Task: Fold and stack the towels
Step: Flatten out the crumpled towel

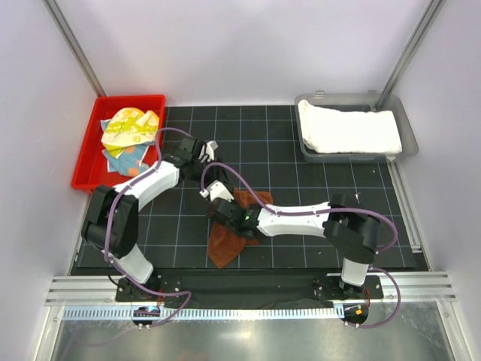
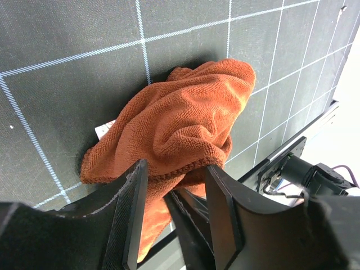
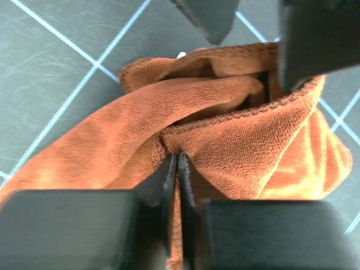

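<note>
- Now the right gripper (image 3: 176,163) is pinched on a hem fold of the rust-brown towel (image 3: 225,129), which lies bunched on the mat (image 1: 301,173).
- The left gripper (image 2: 175,169) hovers close over the same heap, fingers spread and holding nothing.
- Far right, the white towel (image 1: 349,129) sits in the grey tray (image 1: 409,139).
- Far left, the yellow towel (image 1: 131,124) and blue towel (image 1: 128,158) sit in the red bin (image 1: 86,162).
</note>
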Available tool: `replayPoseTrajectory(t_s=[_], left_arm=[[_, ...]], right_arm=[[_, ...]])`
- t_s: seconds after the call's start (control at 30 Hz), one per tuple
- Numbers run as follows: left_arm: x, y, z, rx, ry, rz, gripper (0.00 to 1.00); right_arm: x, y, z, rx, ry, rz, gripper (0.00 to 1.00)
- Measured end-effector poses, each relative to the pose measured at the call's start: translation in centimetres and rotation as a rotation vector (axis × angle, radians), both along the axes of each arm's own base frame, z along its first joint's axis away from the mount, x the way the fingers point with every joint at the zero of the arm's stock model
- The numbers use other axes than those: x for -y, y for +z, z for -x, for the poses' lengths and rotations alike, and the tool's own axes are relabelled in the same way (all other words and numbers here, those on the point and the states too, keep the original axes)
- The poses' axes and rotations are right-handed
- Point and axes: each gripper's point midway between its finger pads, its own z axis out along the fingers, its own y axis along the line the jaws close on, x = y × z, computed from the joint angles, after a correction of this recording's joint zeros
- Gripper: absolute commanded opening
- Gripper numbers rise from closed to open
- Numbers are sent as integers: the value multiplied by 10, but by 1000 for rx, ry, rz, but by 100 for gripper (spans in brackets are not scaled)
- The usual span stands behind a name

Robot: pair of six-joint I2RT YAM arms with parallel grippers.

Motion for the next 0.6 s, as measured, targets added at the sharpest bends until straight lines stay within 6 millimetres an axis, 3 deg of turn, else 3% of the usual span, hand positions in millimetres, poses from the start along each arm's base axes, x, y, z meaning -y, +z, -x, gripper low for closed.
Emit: replayPoseTrajectory(t_s=[0.13,0.23,0.4,0.5,0.6], left_arm=[[-1,0,-1,-1,5,-1,50],[-3,4,-5,3,15,-5,53],[-8,18,-16,45,10,-35,58],[-14,29,-21,85,-6,-78,61],[-20,44,-27,143,-28,-115,62]], right_arm=[[14,10,-2,2,-42,8,1],[31,33,-5,-14,-90,-43,1],[88,85,-47,-48,-272,-264,1],[131,89,-68,-66,-384,-304,1],[158,73,-76,-124,-446,-301,1]])
